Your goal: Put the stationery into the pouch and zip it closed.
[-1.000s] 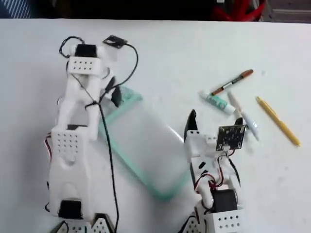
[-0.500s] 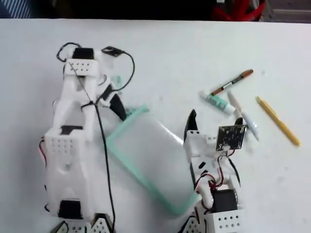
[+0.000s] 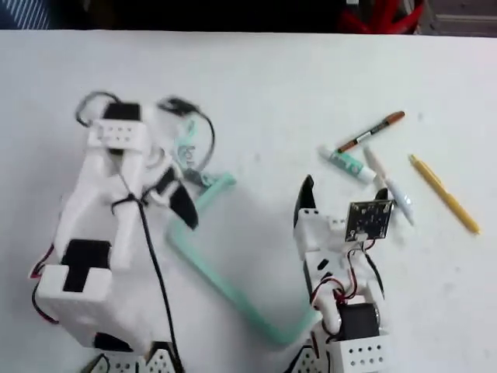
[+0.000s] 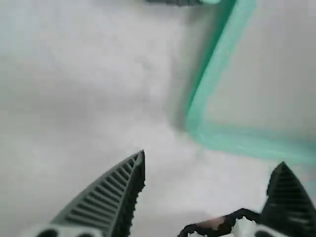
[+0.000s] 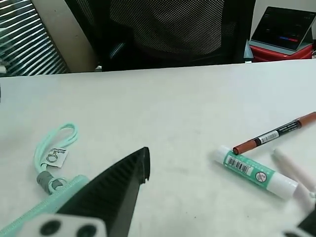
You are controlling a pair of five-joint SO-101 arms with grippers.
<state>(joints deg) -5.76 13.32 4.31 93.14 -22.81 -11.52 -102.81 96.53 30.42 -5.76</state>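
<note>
Up close, the left tool (image 4: 211, 159) gapes wide, with a green corner of the pouch (image 4: 213, 84) just beyond its tips. The right tool (image 5: 227, 186), also spread, faces the glue stick (image 5: 254, 170) and marker (image 5: 276, 134). The high view adds a yellow pen (image 3: 443, 193) on the counter (image 3: 256, 85), past them.

A clear pouch (image 3: 241, 256) with a mint-green edge lies slantwise on the white surface (image 3: 264, 85), its green strap (image 3: 186, 148) at the far corner. The left arm (image 3: 101, 210) leans over that corner, its jaws at the pouch's edge. The right arm (image 3: 342, 311) sits by the pouch's near end. Beyond its jaws lie a brown-capped pen (image 3: 373, 130), a white-and-green tube (image 3: 346, 165), a white pen (image 3: 388, 186) and a yellow pen (image 3: 444, 194), all outside the pouch.
</note>
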